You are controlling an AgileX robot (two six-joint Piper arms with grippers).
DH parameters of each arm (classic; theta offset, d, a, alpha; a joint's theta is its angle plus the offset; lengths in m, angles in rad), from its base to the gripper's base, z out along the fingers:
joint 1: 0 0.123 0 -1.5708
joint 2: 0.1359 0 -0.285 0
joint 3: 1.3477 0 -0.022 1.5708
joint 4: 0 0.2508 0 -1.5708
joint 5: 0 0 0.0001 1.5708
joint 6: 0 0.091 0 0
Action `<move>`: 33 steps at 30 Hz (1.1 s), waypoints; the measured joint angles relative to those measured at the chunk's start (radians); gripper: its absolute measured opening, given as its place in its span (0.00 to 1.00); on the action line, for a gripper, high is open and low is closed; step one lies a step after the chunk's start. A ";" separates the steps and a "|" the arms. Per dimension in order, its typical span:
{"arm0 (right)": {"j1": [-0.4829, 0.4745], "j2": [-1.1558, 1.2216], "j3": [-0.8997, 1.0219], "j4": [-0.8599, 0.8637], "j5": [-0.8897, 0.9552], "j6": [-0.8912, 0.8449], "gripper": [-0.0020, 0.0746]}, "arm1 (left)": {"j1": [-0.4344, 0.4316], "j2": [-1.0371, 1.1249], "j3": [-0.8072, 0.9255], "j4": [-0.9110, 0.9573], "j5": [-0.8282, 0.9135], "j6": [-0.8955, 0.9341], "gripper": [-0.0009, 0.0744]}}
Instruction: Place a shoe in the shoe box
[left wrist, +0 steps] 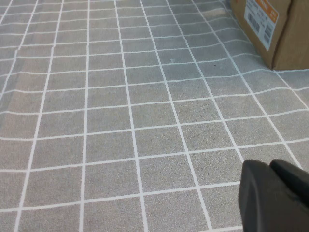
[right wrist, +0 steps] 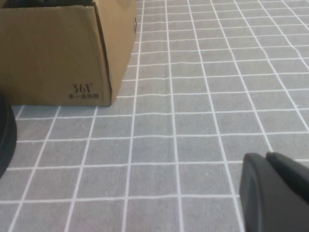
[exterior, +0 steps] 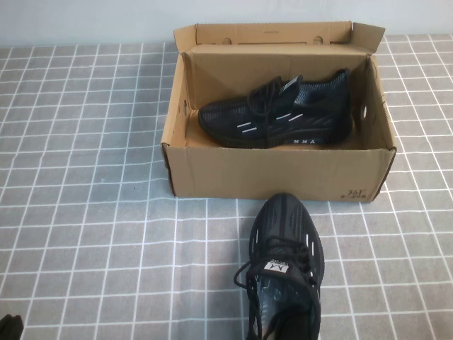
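The brown cardboard shoe box (exterior: 283,177) stands open at the middle back, lid flap up. One black sneaker (exterior: 283,113) sits upright inside the box, toe to the left. A second look-alike black sneaker (exterior: 283,262) stands on the table just in front of the box, toe towards it. My left gripper (left wrist: 269,164) is shut and empty, low over the cloth well left of the box (left wrist: 285,34); a dark bit of it shows at the near left corner (exterior: 7,327). My right gripper (right wrist: 264,157) is shut and empty, right of the box (right wrist: 53,53).
A grey cloth with a white grid (exterior: 85,212) covers the table. The edge of the sneaker on the table shows in the right wrist view (right wrist: 5,140). A white and orange label (left wrist: 260,17) is on the box's side.
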 joint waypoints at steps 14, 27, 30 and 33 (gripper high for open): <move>0.000 0.000 0.000 0.396 -0.202 0.000 0.01 | 0.000 0.000 0.000 0.000 0.000 0.000 0.01; 0.000 0.000 0.000 0.654 -0.172 0.000 0.01 | 0.000 0.000 0.000 0.000 0.002 0.000 0.01; 0.000 0.000 -0.019 0.656 -0.098 0.000 0.01 | 0.000 0.000 0.000 0.000 0.002 0.000 0.01; 0.000 0.024 -0.090 0.652 -0.036 -0.005 0.01 | 0.000 0.000 0.000 0.000 0.002 0.000 0.01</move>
